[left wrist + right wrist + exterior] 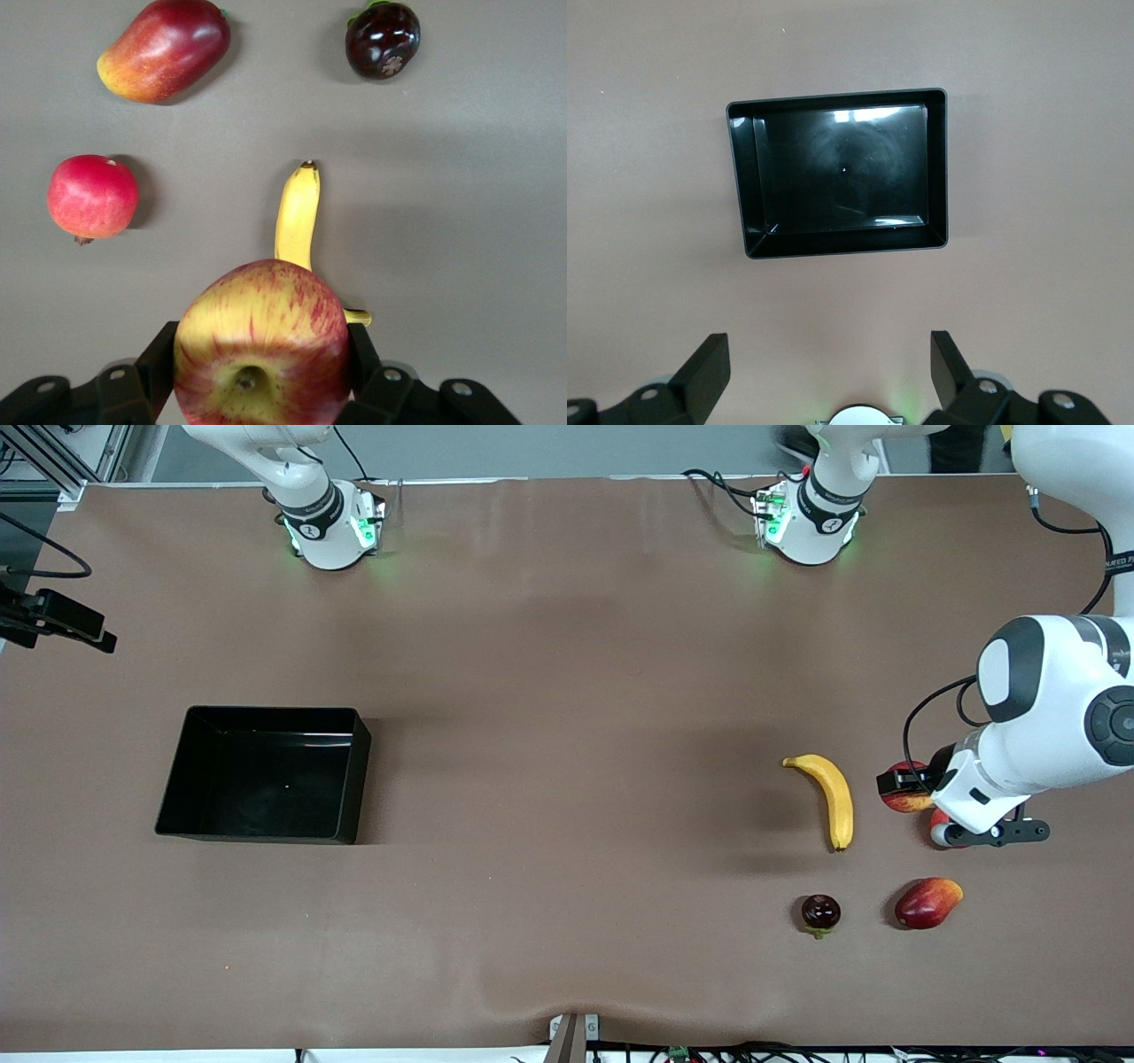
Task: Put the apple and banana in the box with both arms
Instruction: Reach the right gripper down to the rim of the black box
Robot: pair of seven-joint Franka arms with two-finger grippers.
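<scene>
Apple (pixel 261 350) clamped between the fingers (pixel 361 350) of the left gripper (pixel 261 363), stem dimple facing the wrist camera, up over the desk (pixel 567 646) at the left arm's end; in the front view a good part of it (pixel 905 790), red and yellow, showing past the left gripper (pixel 921 784). Banana (pixel 831 797) flat on the desk just beside that spot, toward the right arm's end from it, apart from everything else, one dark tip pointing at the front camera; in the left wrist view, banana (pixel 297 217) partly hidden under the held fruit. Round red fruit (pixel 92 197) on the desk close by, mostly hidden by the gripper in the front view. Nearer the front camera, a dark purple fruit (pixel 820 913) and a red-and-orange mango (pixel 927 903), side by side and apart. Box (pixel 266 774) well apart toward the right arm's end, glossy black, upright walls, nothing inside; bare brown desk all round its rim and across the wide middle stretch between it and the fruit. Right gripper (pixel 828 367) spread wide, holding nothing, waiting high over the desk near its own base, looking down on the box (pixel 842 173). White lettering on a band of the left arm, too small to read.
</scene>
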